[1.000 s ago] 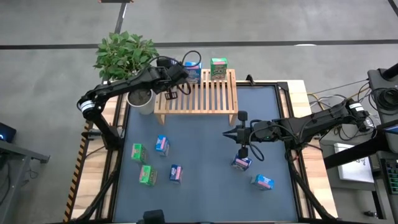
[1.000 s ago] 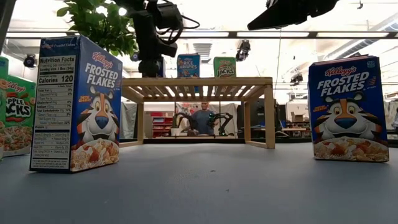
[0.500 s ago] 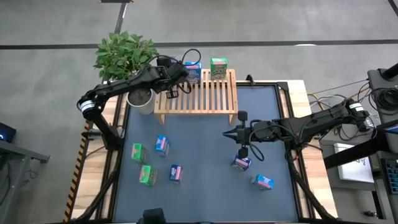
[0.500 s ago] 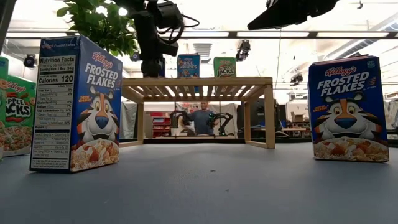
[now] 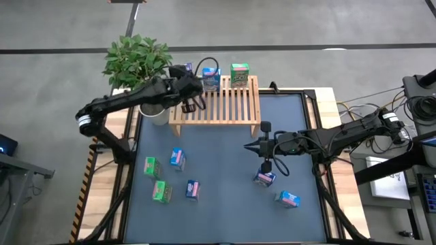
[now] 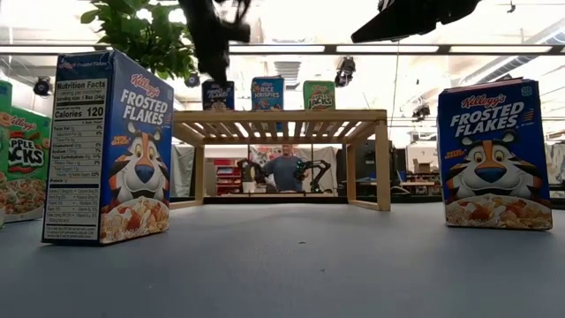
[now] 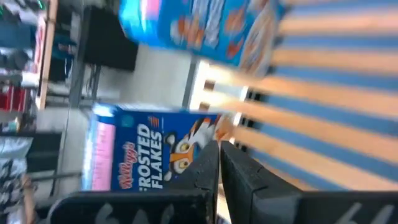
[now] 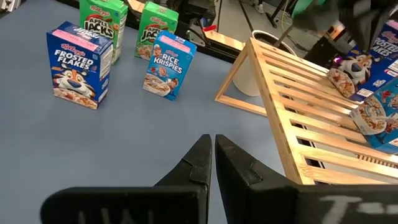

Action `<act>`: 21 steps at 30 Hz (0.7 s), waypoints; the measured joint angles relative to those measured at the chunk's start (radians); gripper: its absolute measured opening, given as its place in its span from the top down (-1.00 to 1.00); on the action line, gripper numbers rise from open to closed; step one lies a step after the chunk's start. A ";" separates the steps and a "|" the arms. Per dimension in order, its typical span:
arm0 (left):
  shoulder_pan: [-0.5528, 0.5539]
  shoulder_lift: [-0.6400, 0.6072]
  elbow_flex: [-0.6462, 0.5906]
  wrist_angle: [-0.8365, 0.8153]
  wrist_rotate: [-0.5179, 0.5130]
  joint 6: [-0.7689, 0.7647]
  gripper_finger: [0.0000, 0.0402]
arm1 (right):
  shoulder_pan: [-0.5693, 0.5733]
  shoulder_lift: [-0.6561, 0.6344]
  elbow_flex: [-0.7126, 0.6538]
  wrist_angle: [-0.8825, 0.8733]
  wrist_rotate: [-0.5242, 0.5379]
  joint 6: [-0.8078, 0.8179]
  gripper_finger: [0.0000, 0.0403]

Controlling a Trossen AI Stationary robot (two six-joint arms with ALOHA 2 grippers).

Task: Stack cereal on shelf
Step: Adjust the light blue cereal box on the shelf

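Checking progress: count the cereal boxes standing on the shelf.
3, along the shelf's far edge: Frosted Flakes box left, Rice Krispies box middle, Apple Jacks box right. None seems hidden.

Potted plant [image 5: 138,60] at table's [image 5: 225,204] far-left corner.

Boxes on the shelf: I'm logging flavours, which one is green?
The Apple Jacks box at the back right of the shelf; the Frosted Flakes box and Rice Krispies box are blue.
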 joint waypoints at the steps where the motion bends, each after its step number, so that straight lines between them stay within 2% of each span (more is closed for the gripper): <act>1: -0.028 -0.019 0.000 -0.003 0.001 -0.020 1.00 | 0.000 0.000 0.000 0.000 0.000 0.003 0.94; 13: -0.517 -0.212 -0.030 0.001 -0.001 -0.337 1.00 | -0.001 0.065 0.000 0.045 0.000 0.099 0.94; 16: -0.634 -0.236 -0.090 0.061 -0.077 -0.366 1.00 | -0.009 0.089 0.000 0.107 0.000 0.099 0.94; 21: -0.768 -0.269 -0.230 0.141 -0.208 -0.384 1.00 | -0.052 0.108 0.052 0.105 0.001 0.106 0.94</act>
